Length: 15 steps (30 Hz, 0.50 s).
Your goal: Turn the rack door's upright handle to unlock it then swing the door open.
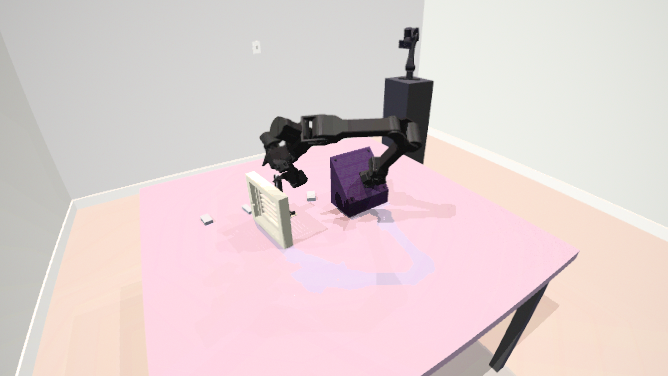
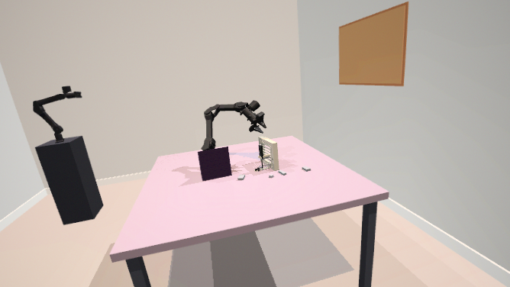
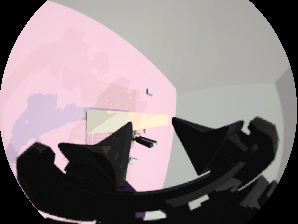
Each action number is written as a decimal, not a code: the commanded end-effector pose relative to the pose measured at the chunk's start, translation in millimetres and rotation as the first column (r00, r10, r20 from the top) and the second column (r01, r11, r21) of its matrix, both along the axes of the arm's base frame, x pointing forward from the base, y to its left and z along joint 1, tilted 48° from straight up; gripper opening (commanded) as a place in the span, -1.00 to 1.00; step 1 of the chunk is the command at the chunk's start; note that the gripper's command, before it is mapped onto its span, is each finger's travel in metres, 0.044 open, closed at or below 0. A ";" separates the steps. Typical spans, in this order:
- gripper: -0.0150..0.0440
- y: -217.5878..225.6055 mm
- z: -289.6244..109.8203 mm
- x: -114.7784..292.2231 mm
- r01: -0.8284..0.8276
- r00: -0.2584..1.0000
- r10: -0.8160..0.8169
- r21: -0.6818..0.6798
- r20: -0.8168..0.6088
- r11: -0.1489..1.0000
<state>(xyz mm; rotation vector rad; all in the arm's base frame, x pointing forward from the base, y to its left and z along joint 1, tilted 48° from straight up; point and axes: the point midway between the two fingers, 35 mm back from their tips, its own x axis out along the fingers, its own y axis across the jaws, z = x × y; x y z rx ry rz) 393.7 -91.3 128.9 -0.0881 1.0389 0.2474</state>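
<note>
The cream rack frame (image 1: 286, 220) (image 2: 275, 154) (image 3: 105, 121) stands upright on the pink table (image 1: 350, 320) (image 2: 214, 206). Its slatted door (image 1: 268, 207) appears shut in the frame. The black handle (image 1: 278, 184) (image 2: 261, 151) (image 3: 146, 142) stands upright on the side facing the arm's base; its exact turn is too small to tell. My gripper (image 2: 263, 129) (image 3: 152, 121) is open and empty, above the rack's top and tilted downward. In the wrist view the handle shows beyond and between the fingers, apart from them. The top view hides part of the fingers behind the wrist.
A dark purple wedge-shaped block (image 1: 357, 180) (image 2: 214, 164) stands between the arm's base and the rack. Several small pale blocks (image 1: 311, 195) (image 2: 306, 169) (image 3: 149, 92) lie around the rack. A second arm stands on a dark pedestal (image 1: 407, 107) (image 2: 69, 179) off the table.
</note>
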 end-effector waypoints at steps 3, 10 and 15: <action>0.46 -11.1 -20.3 -3.1 -0.035 0.994 0.042 0.062 -0.104 0.997; 0.46 -21.9 -41.9 -9.8 -0.055 0.975 0.085 0.147 -0.206 0.988; 0.46 -29.0 -56.0 -15.6 -0.059 0.956 0.118 0.217 -0.268 0.974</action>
